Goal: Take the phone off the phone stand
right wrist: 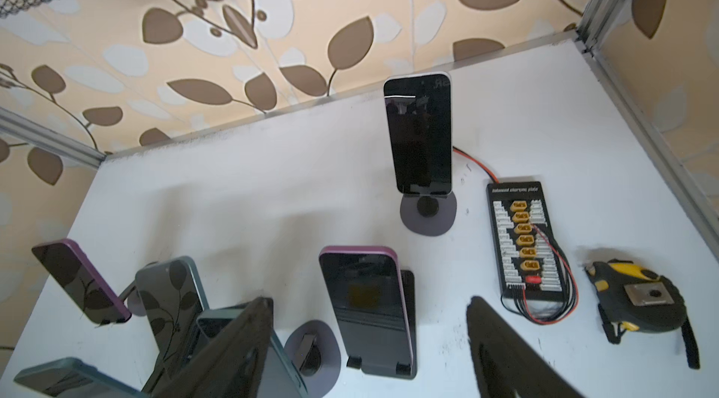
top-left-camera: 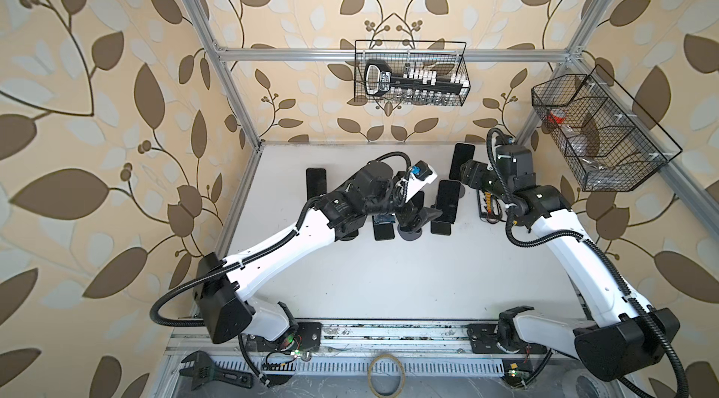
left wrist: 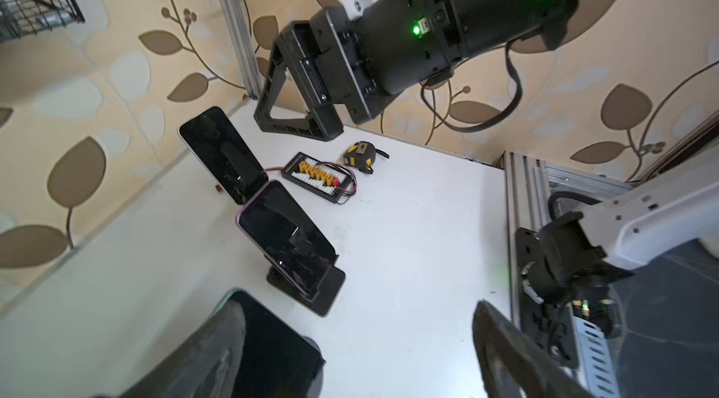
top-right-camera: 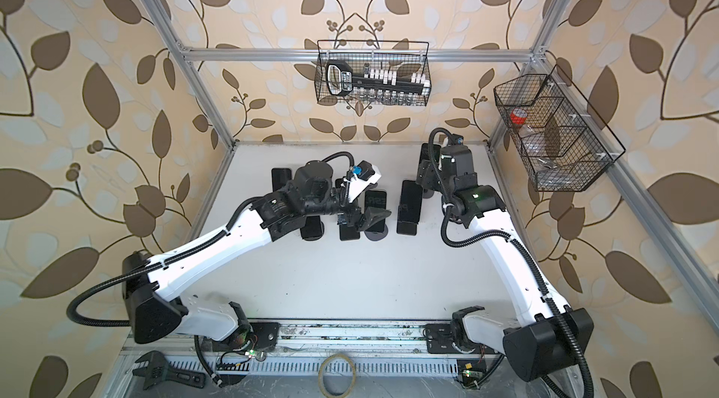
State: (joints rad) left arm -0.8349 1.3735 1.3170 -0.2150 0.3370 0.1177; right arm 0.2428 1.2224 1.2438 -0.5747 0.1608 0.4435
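Observation:
Several dark phones lean on stands across the white table point(top-left-camera: 389, 279). My left gripper point(left wrist: 356, 302) is open, and one finger hovers above a black phone point(left wrist: 280, 345) on a round stand. In both top views it hovers over the middle row point(top-left-camera: 422, 217) point(top-right-camera: 373, 217). My right gripper point(right wrist: 369, 298) is open above a purple-edged phone point(right wrist: 365, 306) on a flat rectangular phone stand point(right wrist: 389, 370); nothing sits between its fingers. A white-edged phone point(right wrist: 420, 135) stands upright on a round base point(right wrist: 428, 217) further back.
A black charging board point(right wrist: 521, 236) with red wires and a yellow-black tape measure point(right wrist: 642, 298) lie at the right. Two wire baskets point(top-left-camera: 408, 73) point(top-left-camera: 599, 131) hang on the frame. A wrench point(top-left-camera: 210, 370) and a ring point(top-left-camera: 387, 374) lie in front.

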